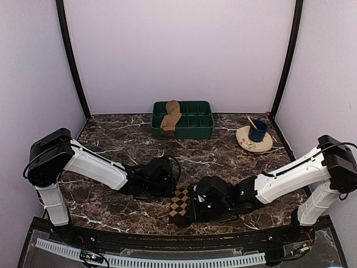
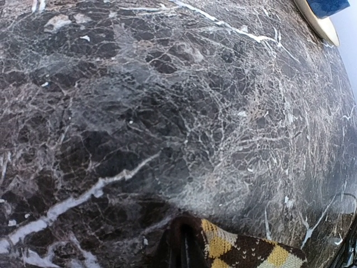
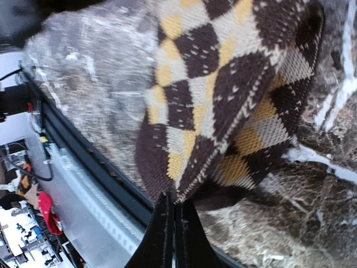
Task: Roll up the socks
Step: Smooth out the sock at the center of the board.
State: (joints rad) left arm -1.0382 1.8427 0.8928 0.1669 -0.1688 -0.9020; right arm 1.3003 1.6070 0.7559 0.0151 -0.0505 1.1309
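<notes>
As the argyle sock (image 1: 179, 205) lies at the near edge of the marble table (image 1: 111, 142), midway between the two arms, we see both pincers closed at its ends. The left gripper (image 2: 181, 226) presses its fingers together on the dark cuff. The right gripper (image 3: 170, 196) pinches the hem on the opposite side. We judge that one end is pinned so the other can be turned over to start the roll, and in the right wrist view the knit already bulges and curls upward.

The plain tan sock (image 1: 170, 118) rests well apart at the back, draped over the front wall of the green tray (image 1: 195, 133), apparently awaiting its turn. Further right, a blue cup (image 1: 257, 131) stands on a tan plate (image 1: 262, 146), away from the work.

Much stays hidden. From above, the black gripper bodies cover both grip points. The left wrist view catches only a corner of the pattern along its bottom edge. The right wrist view cuts the sock off at the top. We cannot confirm how much fabric sits between the right fingertips, nor how far any roll has progressed.
</notes>
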